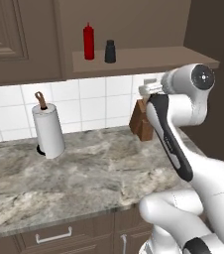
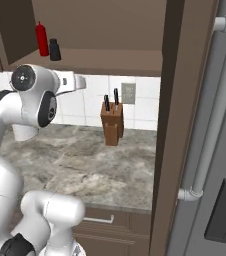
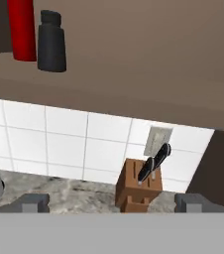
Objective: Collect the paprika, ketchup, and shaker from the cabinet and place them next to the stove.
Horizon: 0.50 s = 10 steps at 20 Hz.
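The gripper (image 3: 112, 202) is hanging wide open and empty, while the ketchup (image 3: 22, 30) and shaker (image 3: 51, 43) are standing upper left; both are probably light and slippery, so pinching the middle looks best.

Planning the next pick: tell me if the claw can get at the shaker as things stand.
Probably yes. The shaker stands at the open shelf front beside the ketchup, nothing before it; the open claw sits lower and must rise.
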Tool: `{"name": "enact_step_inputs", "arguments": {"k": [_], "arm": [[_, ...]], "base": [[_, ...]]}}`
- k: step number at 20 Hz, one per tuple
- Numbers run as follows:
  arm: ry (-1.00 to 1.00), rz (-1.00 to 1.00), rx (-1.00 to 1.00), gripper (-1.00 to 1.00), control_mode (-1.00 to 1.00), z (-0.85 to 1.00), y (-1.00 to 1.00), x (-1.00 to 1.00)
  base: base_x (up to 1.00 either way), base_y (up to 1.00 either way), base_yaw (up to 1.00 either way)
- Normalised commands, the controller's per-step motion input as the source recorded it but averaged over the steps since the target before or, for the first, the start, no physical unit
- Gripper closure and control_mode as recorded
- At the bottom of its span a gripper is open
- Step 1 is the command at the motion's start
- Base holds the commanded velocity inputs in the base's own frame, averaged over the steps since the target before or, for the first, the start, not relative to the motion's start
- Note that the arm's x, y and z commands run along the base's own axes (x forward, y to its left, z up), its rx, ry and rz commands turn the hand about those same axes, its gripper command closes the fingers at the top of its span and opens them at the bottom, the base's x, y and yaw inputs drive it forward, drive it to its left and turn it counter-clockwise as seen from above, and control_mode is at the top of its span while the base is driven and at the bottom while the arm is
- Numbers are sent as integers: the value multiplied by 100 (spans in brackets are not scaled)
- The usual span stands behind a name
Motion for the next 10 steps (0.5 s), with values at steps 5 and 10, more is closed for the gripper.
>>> {"name": "enact_step_inputs", "arguments": {"k": [5,10], "arm": [[-8,0,-4,-100,-100,57,18,44],[-10,0,-5,-100,-100,61,32,25]], "base": [[0,0,0],[0,0,0]]}}
